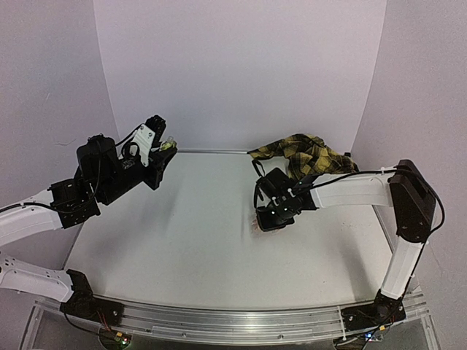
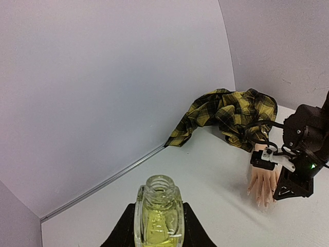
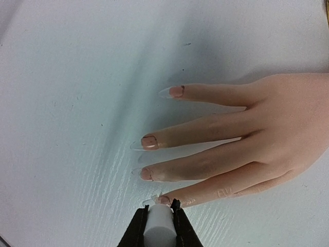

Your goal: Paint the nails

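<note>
Smudging risk: right end effector, pinching a white cap, crowds the nails on the mannequin hand lying on the tabletop; left end effector, well apart from that hand, pinches an open, spillable bottle.

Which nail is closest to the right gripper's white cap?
Bottom nail in the right wrist view, just above the white cap in the right gripper; the other three lie farther up.
</note>
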Motion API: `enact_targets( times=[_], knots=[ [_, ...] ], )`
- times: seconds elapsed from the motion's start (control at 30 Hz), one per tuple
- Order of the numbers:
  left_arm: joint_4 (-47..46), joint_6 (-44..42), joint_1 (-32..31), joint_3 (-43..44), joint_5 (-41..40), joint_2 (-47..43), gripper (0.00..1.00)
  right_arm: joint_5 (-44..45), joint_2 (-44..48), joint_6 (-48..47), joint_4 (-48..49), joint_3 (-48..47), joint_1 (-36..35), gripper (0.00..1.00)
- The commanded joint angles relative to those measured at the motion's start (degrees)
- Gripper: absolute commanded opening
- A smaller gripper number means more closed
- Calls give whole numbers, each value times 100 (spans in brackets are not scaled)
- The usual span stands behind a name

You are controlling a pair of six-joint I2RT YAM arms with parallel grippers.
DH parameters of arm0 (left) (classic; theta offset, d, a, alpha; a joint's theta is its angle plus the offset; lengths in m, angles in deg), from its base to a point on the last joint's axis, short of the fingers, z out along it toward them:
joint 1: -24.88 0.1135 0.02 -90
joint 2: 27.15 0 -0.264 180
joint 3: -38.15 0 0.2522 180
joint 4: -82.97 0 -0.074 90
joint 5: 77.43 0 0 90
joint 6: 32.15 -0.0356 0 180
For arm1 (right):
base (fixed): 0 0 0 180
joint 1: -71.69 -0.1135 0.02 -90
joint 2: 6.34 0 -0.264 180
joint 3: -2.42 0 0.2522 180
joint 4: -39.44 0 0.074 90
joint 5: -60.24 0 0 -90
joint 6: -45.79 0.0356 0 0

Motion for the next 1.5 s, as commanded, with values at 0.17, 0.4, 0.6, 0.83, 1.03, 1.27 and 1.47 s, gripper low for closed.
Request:
enact_targets(
  times=[0.17,0.4,0.6,0.83,1.03,1.27,1.47],
  knots=[
    [-136,-7,9,227,49,12,0,-84,-129,22,-4,-234,-73,0],
    [-126,-5,9,226,49,16,0,-150,-174,41,-5,-309,-154,0],
    [-120,-13,9,224,41,19,0,-232,119,68,76,-275,-191,0],
    [-116,-9,9,219,49,3,0,6,513,83,101,58,63,0],
    [-113,-5,9,227,41,14,0,68,387,82,92,57,90,0],
    [-109,-19,9,223,37,30,0,49,211,73,110,-25,91,0],
    [-116,-31,9,217,23,22,0,101,162,58,92,-19,91,0]
  ],
)
